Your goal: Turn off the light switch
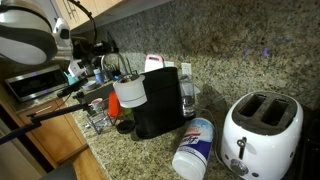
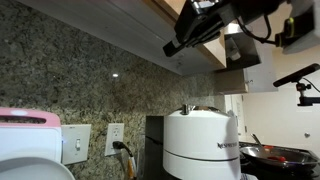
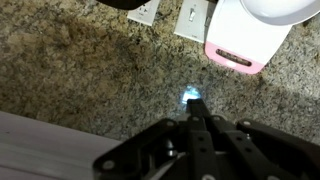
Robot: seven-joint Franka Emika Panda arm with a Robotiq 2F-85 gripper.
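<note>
The light switch (image 2: 76,146) is a white plate on the speckled granite backsplash, next to a wall outlet (image 2: 115,138) with a plug in it. In the wrist view the switch (image 3: 190,14) sits at the top edge, beside the outlet (image 3: 146,10). My gripper (image 3: 197,108) is shut and empty, with its black fingers pressed together and pointing at bare granite well short of the switch. In an exterior view the gripper (image 2: 178,44) hangs high under the cabinet, above and to the right of the switch.
A white cutting board with a pink top (image 2: 28,135) stands beside the switch and also shows in the wrist view (image 3: 243,45). A white and black coffee machine (image 2: 200,140) is on the counter. In an exterior view there are a coffee machine (image 1: 158,100), a white toaster (image 1: 260,130) and a lying wipes tub (image 1: 194,148).
</note>
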